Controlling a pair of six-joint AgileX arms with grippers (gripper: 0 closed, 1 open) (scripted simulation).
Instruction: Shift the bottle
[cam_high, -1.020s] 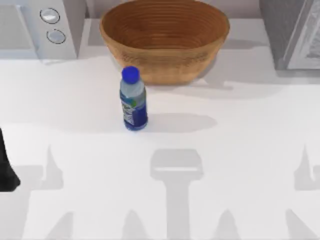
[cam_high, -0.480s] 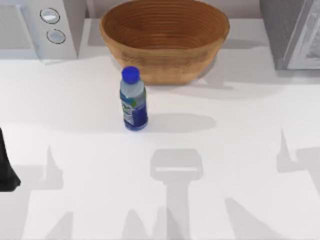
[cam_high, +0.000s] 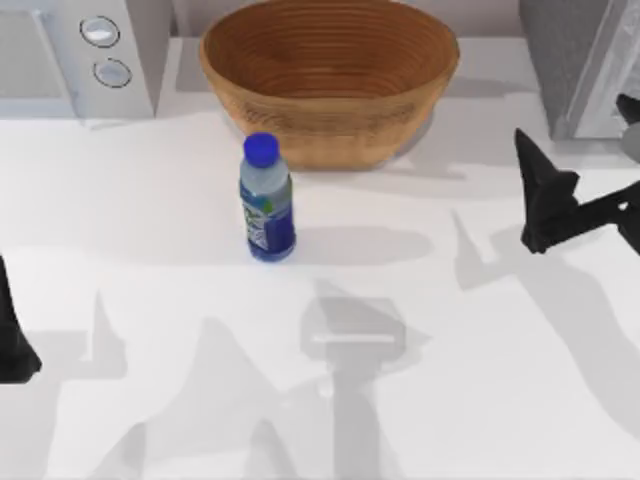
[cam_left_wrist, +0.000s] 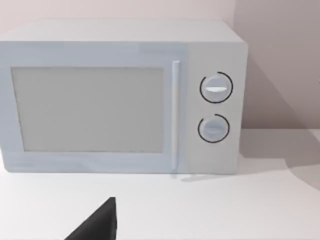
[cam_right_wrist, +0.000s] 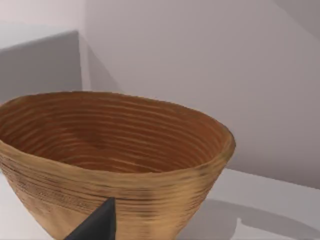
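White tabletop (cam_high: 150, 200) all round, with a microwave (cam_high: 75, 55) at the far left corner and a big woven bowl (cam_high: 330, 80) at the back, and right in front of that bowl stands the bottle (cam_high: 266, 200), upright, blue cap up, just beside the bowl's near wall but apart from it. Over at the table's right side the right gripper (cam_high: 545, 200) hangs above the surface, well apart from the bottle, nothing in its grasp; whether its claw is spread or closed I cannot tell from here. Its wrist camera looks straight at the bowl's rim. The left gripper (cam_high: 12, 345) sits parked at the left edge, claw state unclear too, its camera facing the microwave door. So the shift has not started, by my reading. The danger now: that bottle is tall, light and narrow at the base, so a sideways approach that clips the cap or shoulder would likely tip it. Crowding from the right could also knock the bowl, or shove the bottle into it.
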